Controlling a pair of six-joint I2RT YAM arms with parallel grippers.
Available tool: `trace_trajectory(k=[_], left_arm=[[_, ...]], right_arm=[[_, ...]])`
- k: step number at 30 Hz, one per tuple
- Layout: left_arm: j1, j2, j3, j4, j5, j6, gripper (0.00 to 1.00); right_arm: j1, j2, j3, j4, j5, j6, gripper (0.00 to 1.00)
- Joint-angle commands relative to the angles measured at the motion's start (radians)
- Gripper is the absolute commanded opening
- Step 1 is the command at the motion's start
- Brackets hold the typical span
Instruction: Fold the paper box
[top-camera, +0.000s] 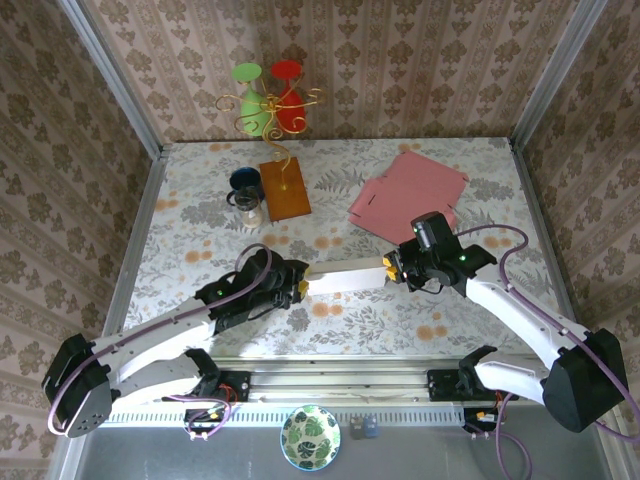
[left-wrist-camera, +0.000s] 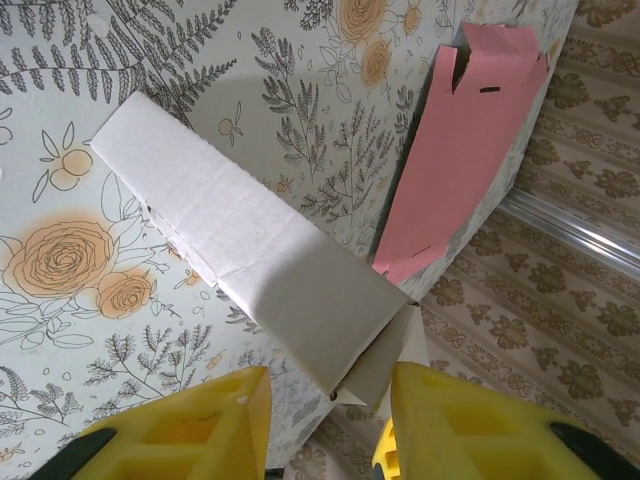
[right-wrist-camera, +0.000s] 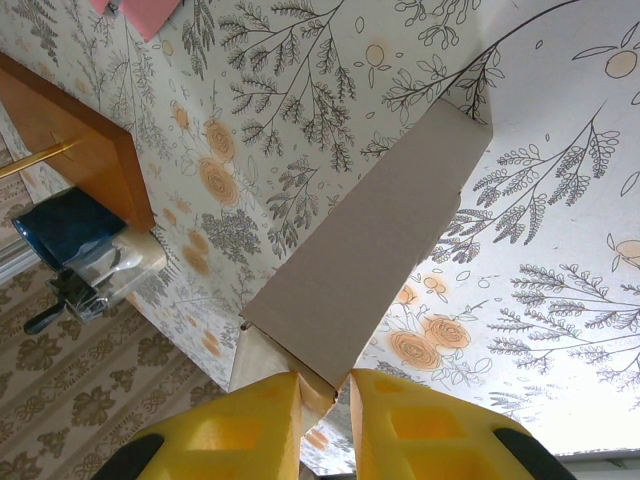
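Observation:
The paper box (top-camera: 345, 277) is a long white carton lying across the middle of the table between the two arms. My right gripper (top-camera: 392, 268) is at its right end. In the right wrist view the yellow fingers (right-wrist-camera: 270, 420) pinch the near corner of the box (right-wrist-camera: 370, 250), and my right gripper (right-wrist-camera: 325, 400) is shut on it. My left gripper (top-camera: 300, 288) is at the box's left end. In the left wrist view the box (left-wrist-camera: 260, 240) has its end flap between the fingers of my left gripper (left-wrist-camera: 330, 385), which is open. There is a gap to the left finger (left-wrist-camera: 200, 420).
A flat pink carton (top-camera: 408, 192) lies at the back right of the table. A wooden base (top-camera: 284, 188) with a gold stand holding a green and a red cup sits at the back left, with a dark blue cup (top-camera: 245, 182) and a glass beside it.

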Motion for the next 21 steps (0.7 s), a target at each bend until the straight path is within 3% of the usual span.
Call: trace_trajectory(k=[1,9,21], left_arm=[[0.012,0.004,-0.044,-0.049,0.019,-0.029,0.36],[0.014,-0.015,-0.127,-0.089,0.027,-0.080,0.30],[0.016,0.011,-0.125,-0.149,0.055,-0.068,0.28]], right_arm=[[0.003,0.045,-0.037,-0.170,0.037,0.026,0.21],[0.004,0.061,-0.030,-0.199,0.039,0.026,0.22],[0.011,0.080,-0.019,-0.271,0.048,0.034,0.25]])
